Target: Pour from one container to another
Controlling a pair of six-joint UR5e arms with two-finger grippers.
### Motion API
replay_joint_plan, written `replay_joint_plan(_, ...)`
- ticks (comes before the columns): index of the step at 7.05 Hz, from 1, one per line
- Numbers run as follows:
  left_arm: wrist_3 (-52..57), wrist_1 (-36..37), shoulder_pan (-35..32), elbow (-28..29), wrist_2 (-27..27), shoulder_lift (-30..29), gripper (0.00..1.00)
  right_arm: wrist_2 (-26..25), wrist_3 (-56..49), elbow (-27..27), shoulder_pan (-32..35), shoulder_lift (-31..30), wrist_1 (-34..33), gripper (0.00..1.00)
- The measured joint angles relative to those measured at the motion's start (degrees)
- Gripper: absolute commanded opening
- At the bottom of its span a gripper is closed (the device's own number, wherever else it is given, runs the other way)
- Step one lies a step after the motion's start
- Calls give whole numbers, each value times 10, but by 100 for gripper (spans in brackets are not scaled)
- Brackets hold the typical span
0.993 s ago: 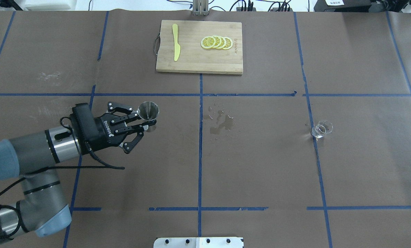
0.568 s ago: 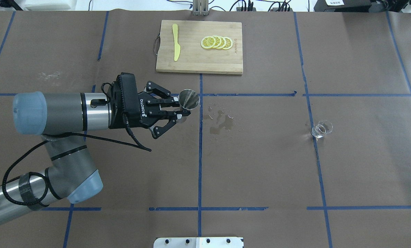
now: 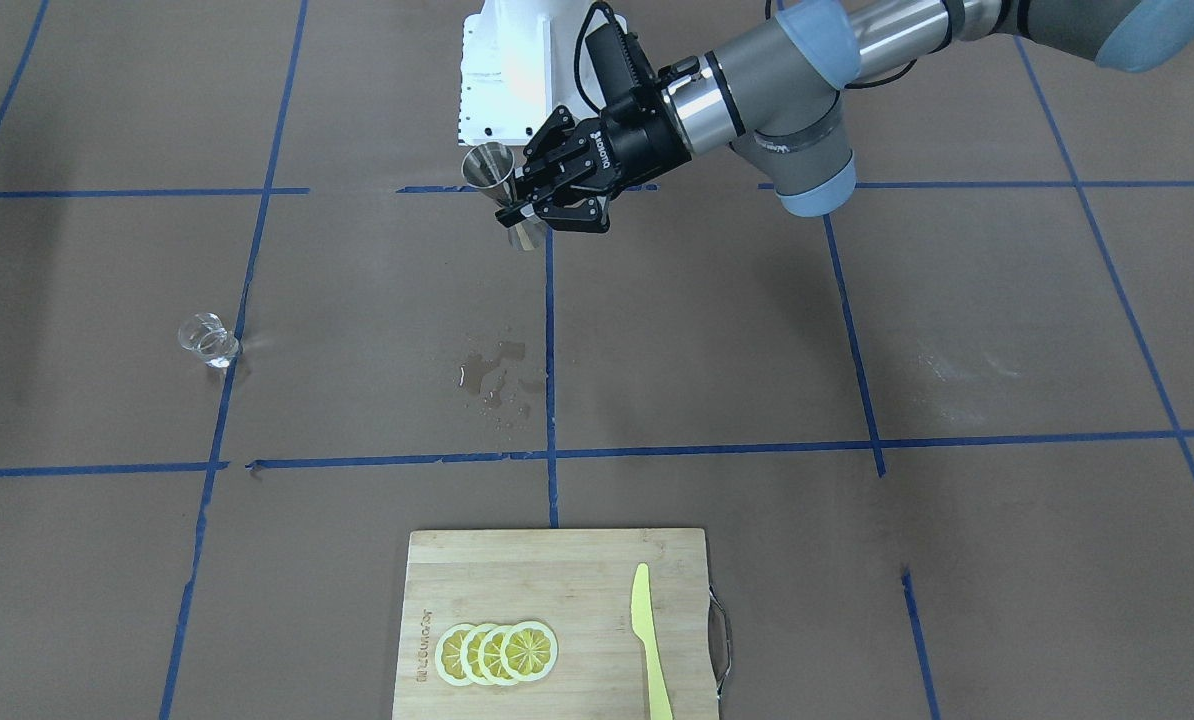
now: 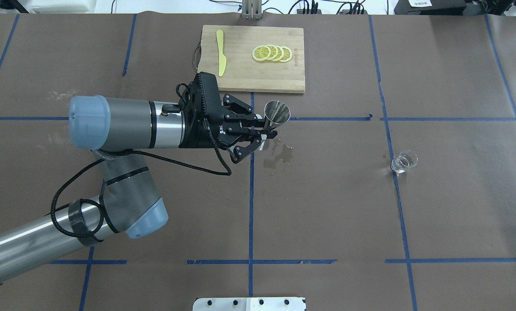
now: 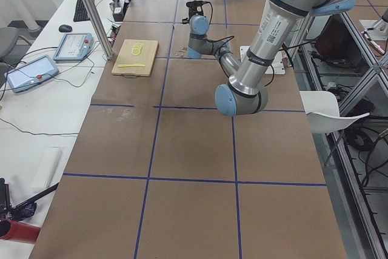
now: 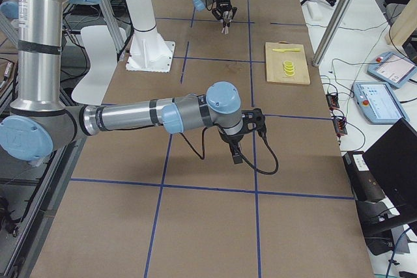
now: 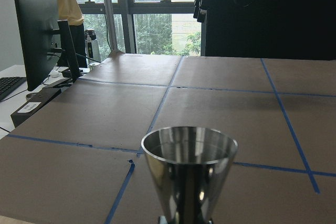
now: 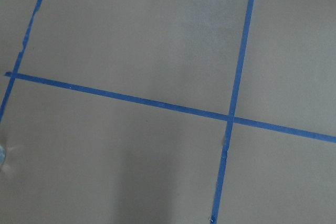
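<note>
A shiny steel hourglass jigger (image 4: 277, 114) hangs upright above the table near the centre tape line, and my left gripper (image 4: 267, 131) is shut on its waist. The front-facing view shows the same jigger (image 3: 489, 170) in the left gripper (image 3: 519, 208). The jigger's open cup (image 7: 189, 153) stands at the bottom centre of the left wrist view. The small clear glass tumbler (image 4: 403, 162) stands alone on the table well to the right, also seen as the tumbler (image 3: 207, 340) from the front. My right gripper (image 6: 238, 151) appears only in the exterior right view, and it is open.
A wet spill (image 4: 279, 153) marks the paper just right of the centre line, below the jigger. At the far side lies a wooden cutting board (image 4: 245, 80) with lemon slices (image 4: 272, 53) and a yellow knife (image 4: 220, 52). Blue tape lines grid the brown table cover.
My left arm has carried the jigger rightward and away from the robot, from the left half to the centre line. The tumbler has stayed put.
</note>
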Motion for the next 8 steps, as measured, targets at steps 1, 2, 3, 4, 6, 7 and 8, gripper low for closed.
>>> replay_joint_plan(1,-6,1,0,11,0,-9,0,0,38,18,-14,0,-1,98)
replay_joint_plan(2,-9,2,1,16,0,-11,0,-1,95,45,-42,0,-1,98)
replay_joint_plan(3,-9,2,1,18,1,-12,0,-3,151,78,-69,-2,0,99)
replay_joint_plan(4,-7,3,1,19,1,-11,0,-5,203,113,-96,-5,0,98)
replay_joint_plan(6,-4,2,1,19,1,-10,0,-60,335,180,-178,-3,2,98)
replay_joint_plan(7,-3,2,1,19,2,-8,0,-111,408,202,-226,-1,25,97)
replay_joint_plan(8,-3,1,1,19,2,-7,0,-159,485,211,-273,-2,68,100)
